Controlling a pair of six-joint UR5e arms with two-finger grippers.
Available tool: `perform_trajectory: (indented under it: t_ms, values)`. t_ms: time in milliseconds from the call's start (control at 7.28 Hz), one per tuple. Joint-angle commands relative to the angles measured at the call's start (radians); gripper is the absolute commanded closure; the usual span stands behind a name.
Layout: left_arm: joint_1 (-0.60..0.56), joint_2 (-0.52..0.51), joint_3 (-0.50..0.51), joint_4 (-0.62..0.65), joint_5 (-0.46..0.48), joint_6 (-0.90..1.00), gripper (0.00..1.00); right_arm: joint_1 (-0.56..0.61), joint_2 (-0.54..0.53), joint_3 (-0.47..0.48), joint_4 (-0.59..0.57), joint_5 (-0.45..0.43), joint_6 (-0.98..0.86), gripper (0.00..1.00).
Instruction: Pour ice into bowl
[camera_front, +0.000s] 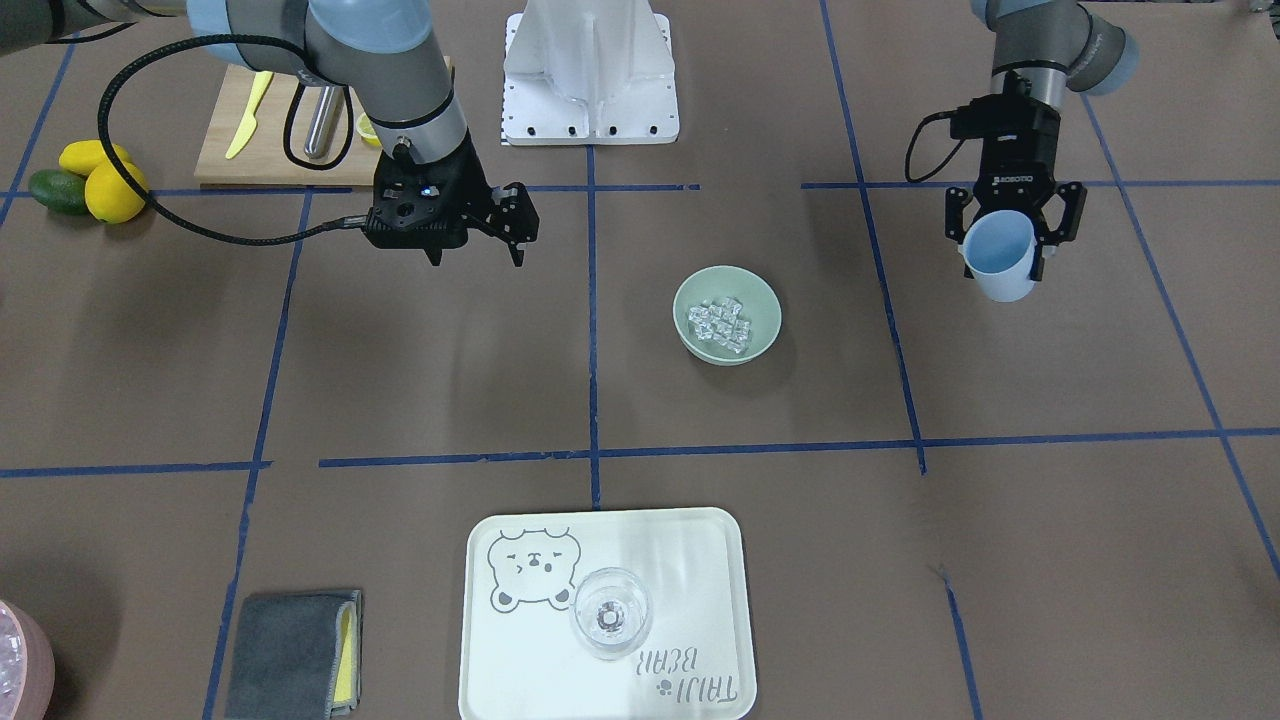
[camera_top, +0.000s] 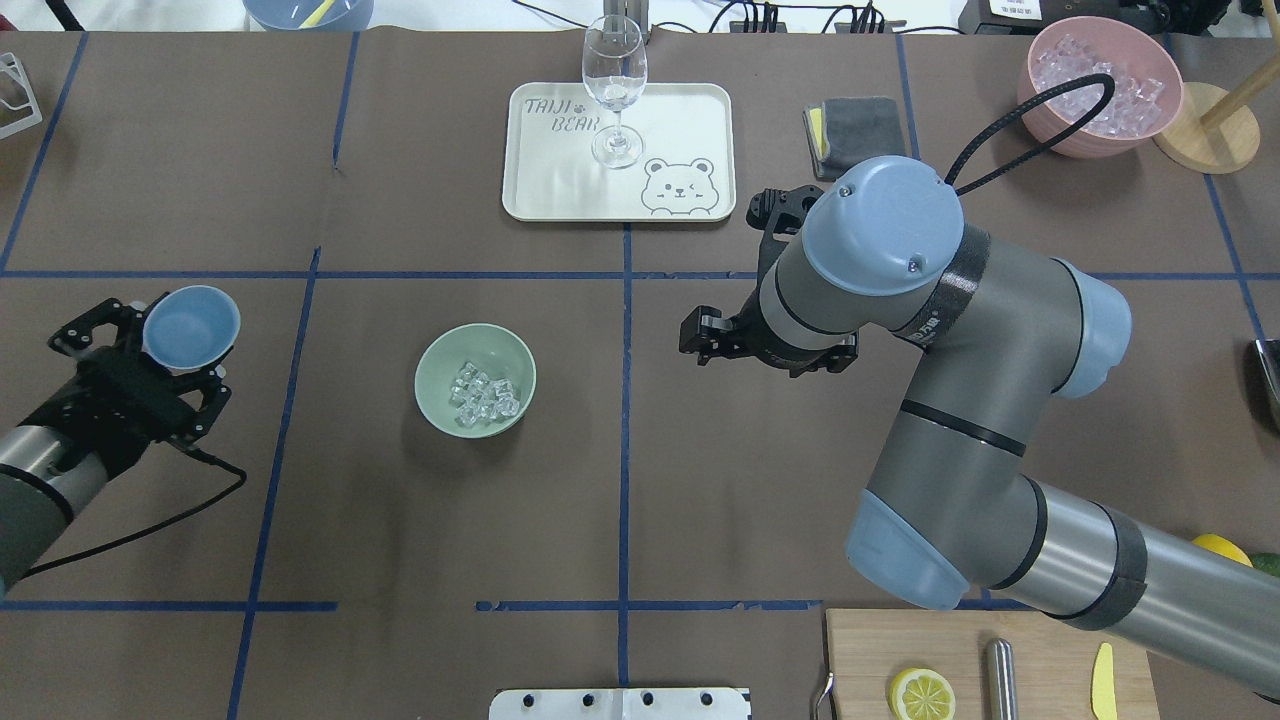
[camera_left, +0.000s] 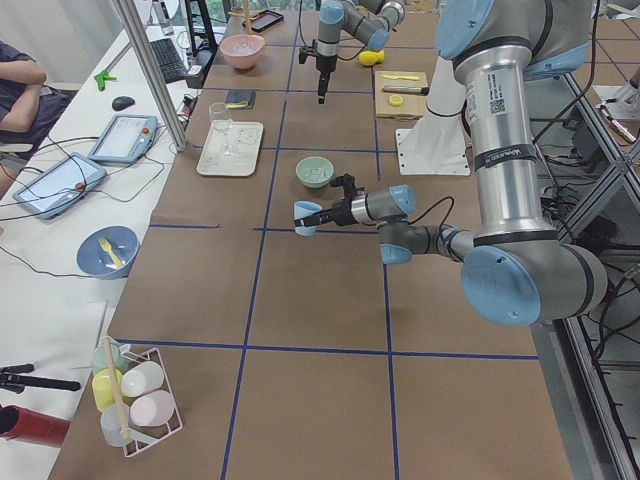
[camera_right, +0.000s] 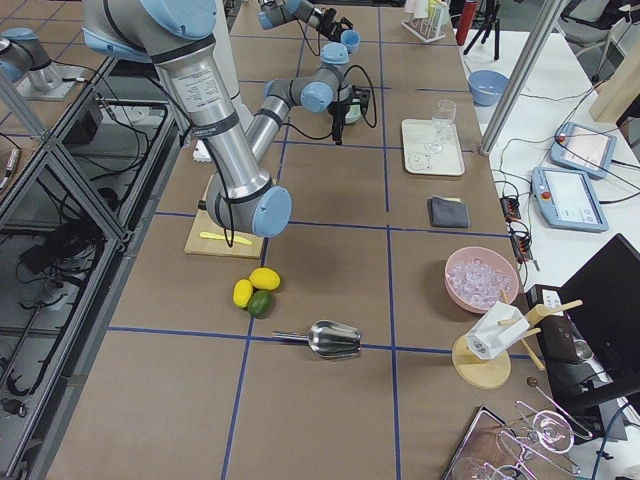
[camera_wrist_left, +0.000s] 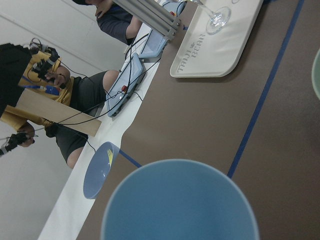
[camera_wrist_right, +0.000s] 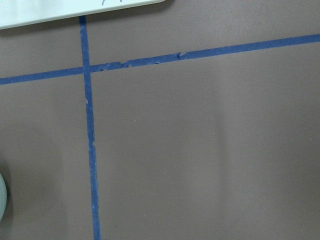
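Observation:
The pale green bowl (camera_front: 760, 300) stands near the table's middle, and the ice (camera_front: 722, 325) lies inside it as a heap of small clear cubes. Both also show in the overhead view, the bowl (camera_top: 440, 365) and the ice (camera_top: 482, 395). My left gripper (camera_front: 1003, 262) is shut on a light blue cup (camera_front: 1000, 255) and holds it off the table, well to the side of the bowl. The cup (camera_wrist_left: 180, 205) looks empty inside. My right gripper (camera_front: 475, 250) is open and empty, hovering on the bowl's other side.
A white tray (camera_top: 560, 190) with a wine glass (camera_top: 613, 90) lies at the operators' edge, with a grey cloth (camera_top: 855, 125) and a pink bowl of ice (camera_top: 1100, 85) beside it. A cutting board (camera_front: 240, 130), lemons (camera_front: 110, 185) and a white base plate (camera_front: 590, 80) sit near the robot.

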Motion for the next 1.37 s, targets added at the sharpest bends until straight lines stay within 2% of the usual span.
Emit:
perform_trajectory:
  t_ms: [0,412,687,1236]
  values:
    - [-0.028,0.020,0.045,-0.078,-0.039,-0.275,1.00,0.000,0.000,-0.001,0.000,0.000,0.000,0.00]
    - [-0.028,0.012,0.136,-0.162,-0.031,-0.577,1.00,0.000,0.000,-0.001,0.000,0.000,-0.001,0.00]
    - [-0.024,-0.009,0.225,-0.182,0.074,-0.631,1.00,0.000,0.002,0.002,0.000,0.002,-0.001,0.00]
    - [-0.005,-0.101,0.345,-0.167,0.148,-0.694,1.00,0.000,0.009,0.002,0.000,0.002,0.000,0.00]
